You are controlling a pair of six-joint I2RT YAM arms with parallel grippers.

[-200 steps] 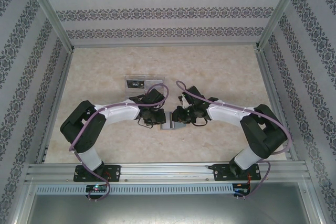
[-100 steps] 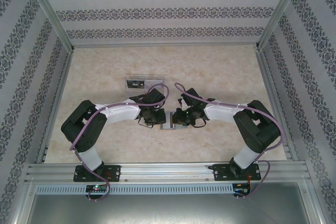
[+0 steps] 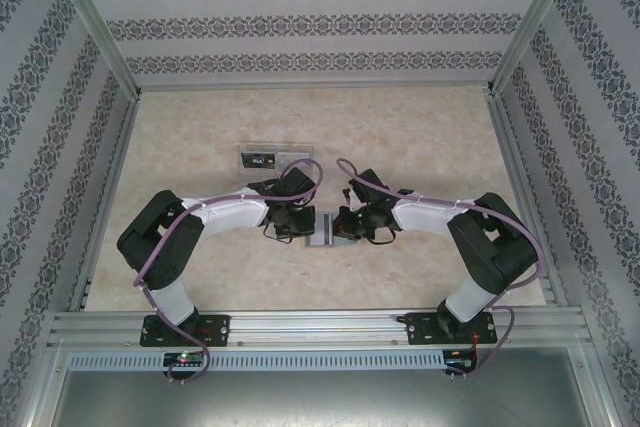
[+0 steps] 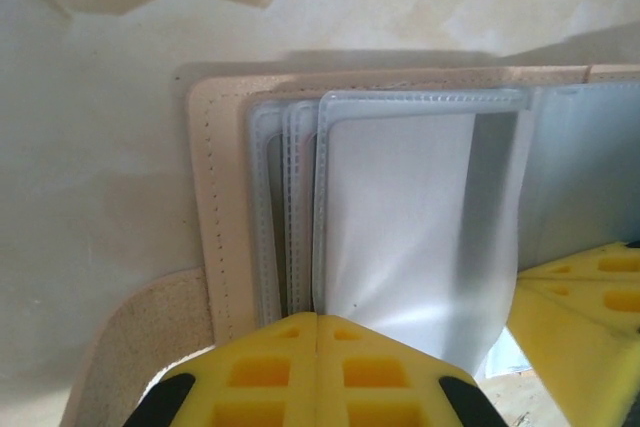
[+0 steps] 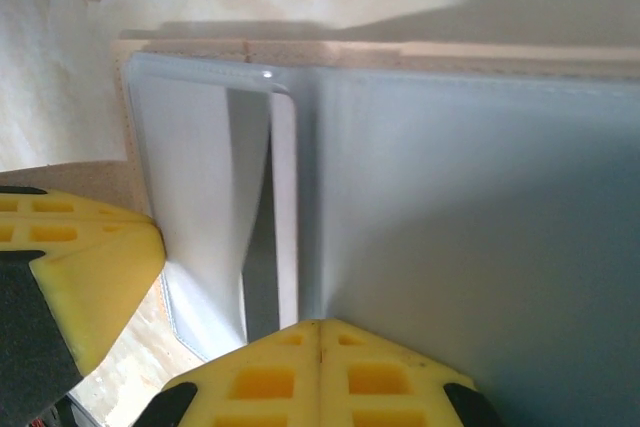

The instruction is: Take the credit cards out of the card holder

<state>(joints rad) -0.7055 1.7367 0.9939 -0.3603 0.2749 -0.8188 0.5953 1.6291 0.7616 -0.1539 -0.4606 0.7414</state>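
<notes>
The left tool (image 4: 317,335), its yellow fingers pressed together at the bottom centre of the left wrist view, pinches the near edge of the tan card holder (image 4: 205,207), with the holder's body running up the frame and away from the fingertips. Inside the stitched tan border, the plastic sleeves (image 4: 400,207) sit as overlapping pale grey leaves with clear rims, their long sides also running up the frame. In the right wrist view, the right tool (image 5: 320,339) is likewise closed at the bottom centre. It appears to grip the near edge of a blue-grey card, though whether it holds card or clear sleeve is hard to tell. The top view shows the two tools facing each other at mid-frame, with the holder lying flat on the pale marbled desk (image 3: 420,137) between them. Neither arm is nearer, as both touch it. The next pull likely depends on the left tool anchoring the holder while the right draws a card toward the right of the top view. A clear tray (image 3: 272,158) lies apart, toward the upper left.
</notes>
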